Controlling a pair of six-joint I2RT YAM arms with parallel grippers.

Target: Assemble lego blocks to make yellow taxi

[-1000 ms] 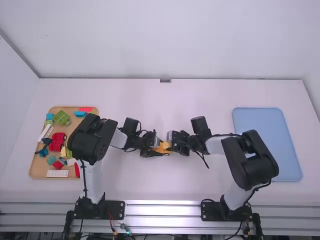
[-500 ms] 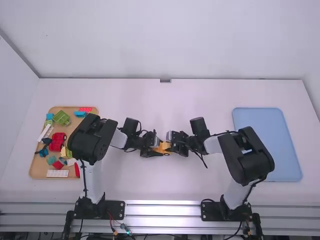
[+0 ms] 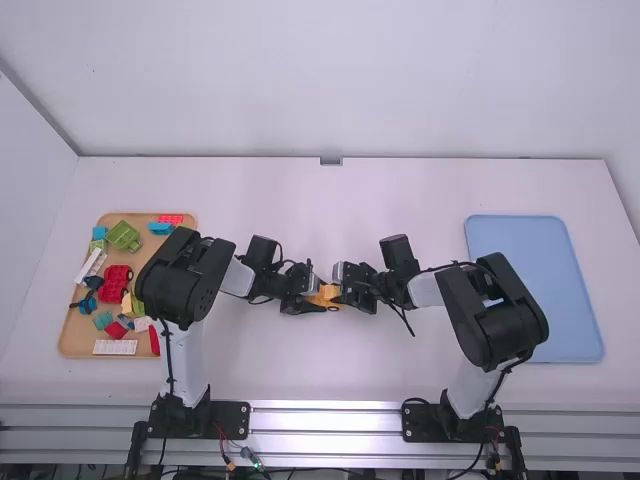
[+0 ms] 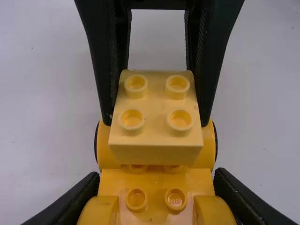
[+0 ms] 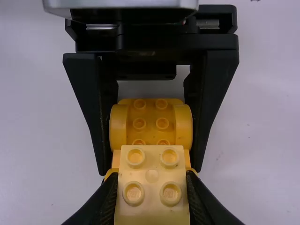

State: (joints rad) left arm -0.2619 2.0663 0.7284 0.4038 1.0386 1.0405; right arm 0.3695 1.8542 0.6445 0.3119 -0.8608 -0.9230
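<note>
While left tool (image 4: 157,187) clenches yellow car base (image 5: 151,115) mid-table (image 3: 400,370), long axis left to right between arms, pale block (image 4: 157,105) lies over base's right part; whether seated, cannot tell. Right tool (image 5: 151,180), nearer that end, grips block by sides. Next move probably wants right tool opening to release block.

High view looks forward-down from behind — wrist views, close in, share the pale block (image 4: 156,110).
</note>
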